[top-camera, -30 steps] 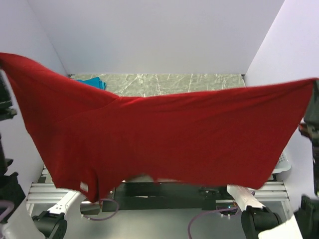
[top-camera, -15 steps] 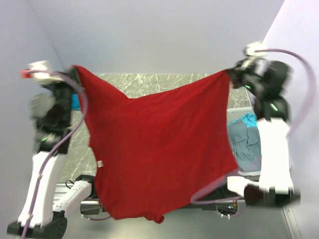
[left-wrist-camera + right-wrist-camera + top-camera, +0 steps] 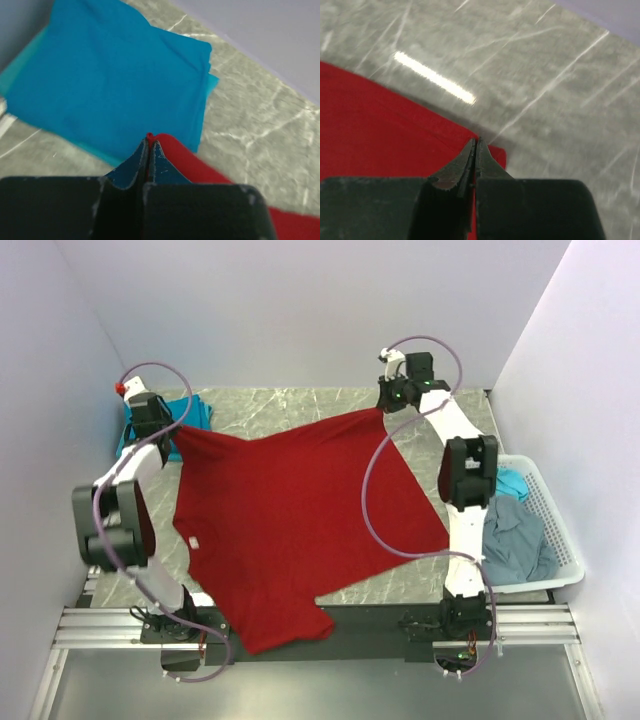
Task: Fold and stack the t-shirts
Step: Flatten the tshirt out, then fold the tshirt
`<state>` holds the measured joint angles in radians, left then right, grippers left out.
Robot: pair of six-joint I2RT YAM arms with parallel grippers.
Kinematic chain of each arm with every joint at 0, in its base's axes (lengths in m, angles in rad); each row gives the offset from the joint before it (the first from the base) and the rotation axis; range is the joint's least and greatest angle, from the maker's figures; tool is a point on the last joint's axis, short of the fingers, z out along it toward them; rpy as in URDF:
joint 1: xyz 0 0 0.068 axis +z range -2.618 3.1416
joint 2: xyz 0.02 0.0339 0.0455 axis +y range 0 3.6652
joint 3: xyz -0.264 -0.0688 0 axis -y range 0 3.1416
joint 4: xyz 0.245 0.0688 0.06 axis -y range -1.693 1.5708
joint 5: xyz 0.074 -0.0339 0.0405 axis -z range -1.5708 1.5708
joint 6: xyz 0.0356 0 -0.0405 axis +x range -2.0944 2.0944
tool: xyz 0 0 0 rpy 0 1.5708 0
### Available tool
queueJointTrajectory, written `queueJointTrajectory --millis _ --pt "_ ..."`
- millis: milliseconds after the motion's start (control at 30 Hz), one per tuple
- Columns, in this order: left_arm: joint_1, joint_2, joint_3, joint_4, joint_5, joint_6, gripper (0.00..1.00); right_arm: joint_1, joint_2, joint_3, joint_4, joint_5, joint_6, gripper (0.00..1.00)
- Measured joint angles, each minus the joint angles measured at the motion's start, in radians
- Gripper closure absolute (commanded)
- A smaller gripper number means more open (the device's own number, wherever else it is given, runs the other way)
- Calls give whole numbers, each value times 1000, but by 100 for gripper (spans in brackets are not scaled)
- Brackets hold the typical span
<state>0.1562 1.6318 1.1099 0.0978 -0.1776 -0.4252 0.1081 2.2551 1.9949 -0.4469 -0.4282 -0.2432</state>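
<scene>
Red cloth between the two sets of fingers: the red t-shirt, spread flat on the grey marbled bench, far edge stretched from the left fingers across to the right fingers. Left fingers clenched tight on one far corner of it, a small red tip poking out past their ends. Right fingers likewise pinched shut on the other far corner, red cloth below and to the left of them in the right wrist view, bare bench beyond. Rest of the shirt trailing back from both sets of fingers toward the arm bases, lower end draped over the near edge of the bench, a small white tag near its left side.

Just beyond the left fingers: folded teal t-shirts, flat on the bench, at least two layers showing at the edges. Contact with the red corner not clear.

Well back from the right fingers, at the right edge of the bench: white lattice basket. Inside it, a crumpled grey-blue t-shirt filling the near part, and some teal cloth at the far end, partly hidden behind the right arm. One shirt or more there: not clear.
</scene>
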Motion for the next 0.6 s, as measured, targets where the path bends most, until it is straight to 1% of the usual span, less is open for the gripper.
queueJointTrajectory --millis 67,167,400,600 --pt "13 88 57 4 21 -6 100 7 80 96 -19 29 1 100" --pt "23 156 120 7 46 -6 100 7 124 173 -27 68 7 100" --pt "23 184 240 18 121 2 100 7 122 211 24 116 19 100" --pt "24 184 249 28 155 6 100 7 122 211 49 130 18 100"
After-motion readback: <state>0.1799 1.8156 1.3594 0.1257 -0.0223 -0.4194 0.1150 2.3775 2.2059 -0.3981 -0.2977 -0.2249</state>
